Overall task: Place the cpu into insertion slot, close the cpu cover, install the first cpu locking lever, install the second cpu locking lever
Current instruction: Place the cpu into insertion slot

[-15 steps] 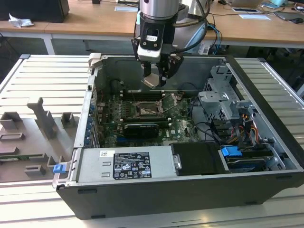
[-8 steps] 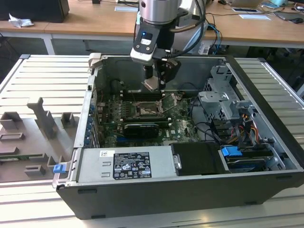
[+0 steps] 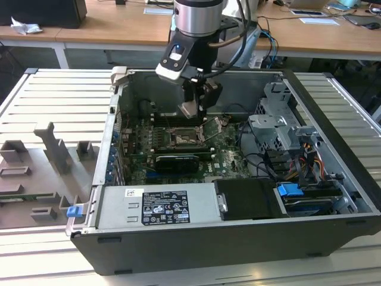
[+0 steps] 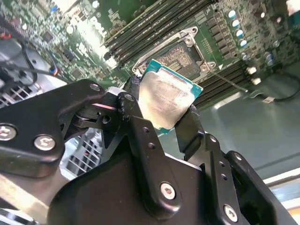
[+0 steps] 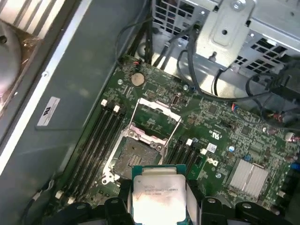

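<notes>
My gripper hangs inside the open computer case, shut on the cpu, a flat square chip with a pale silvery face. In the second wrist view the black fingers clamp the cpu by two opposite edges. The chip is held tilted a short way above the insertion slot, apart from it. The insertion slot lies bare and dark on the green board, just beyond the cpu. The cpu cover stands swung open on the slot's far side; in the exterior view the cpu cover is to the right of the insertion slot.
Long black RAM slots flank the socket on both sides. A metal drive cage with cables stands at the exterior view's right, a power supply at the front. The case walls surround the board. A grey fixture lies outside on the left.
</notes>
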`<state>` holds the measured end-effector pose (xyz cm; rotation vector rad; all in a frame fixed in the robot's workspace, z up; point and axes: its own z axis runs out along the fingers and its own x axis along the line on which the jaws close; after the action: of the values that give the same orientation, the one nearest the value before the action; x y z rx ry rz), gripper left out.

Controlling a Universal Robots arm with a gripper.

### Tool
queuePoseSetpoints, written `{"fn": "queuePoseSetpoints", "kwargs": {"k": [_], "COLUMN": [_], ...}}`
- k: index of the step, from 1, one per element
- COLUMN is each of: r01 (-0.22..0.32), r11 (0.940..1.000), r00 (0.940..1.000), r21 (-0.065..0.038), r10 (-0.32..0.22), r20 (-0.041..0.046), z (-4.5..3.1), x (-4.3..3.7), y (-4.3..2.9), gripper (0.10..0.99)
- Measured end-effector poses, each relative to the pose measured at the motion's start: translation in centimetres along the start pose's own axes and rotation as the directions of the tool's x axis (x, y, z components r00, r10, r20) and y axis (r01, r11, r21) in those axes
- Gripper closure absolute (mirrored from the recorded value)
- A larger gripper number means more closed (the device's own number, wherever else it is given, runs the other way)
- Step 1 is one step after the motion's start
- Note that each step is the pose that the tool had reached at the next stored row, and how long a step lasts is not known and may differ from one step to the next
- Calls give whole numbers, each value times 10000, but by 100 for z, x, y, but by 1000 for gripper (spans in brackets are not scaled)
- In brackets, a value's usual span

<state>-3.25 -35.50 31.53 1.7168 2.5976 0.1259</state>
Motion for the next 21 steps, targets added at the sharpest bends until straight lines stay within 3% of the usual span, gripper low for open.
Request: {"fn": "queuePoseSetpoints", "kwargs": {"k": [4, 6, 8, 21], "r01": [-820, -1409, -1656, -1736], "r11": [9966, 9900, 9862, 9848], "r00": [9966, 9900, 9861, 9847], "r21": [-21, -41, -49, -55], "r10": [820, 1409, 1656, 1736], "r20": [66, 112, 132, 121], "z": [55, 106, 118, 164], "x": [-1, -2, -3, -4], "y": [-5, -8, -9, -14], "gripper": [541, 541, 541, 541]}}
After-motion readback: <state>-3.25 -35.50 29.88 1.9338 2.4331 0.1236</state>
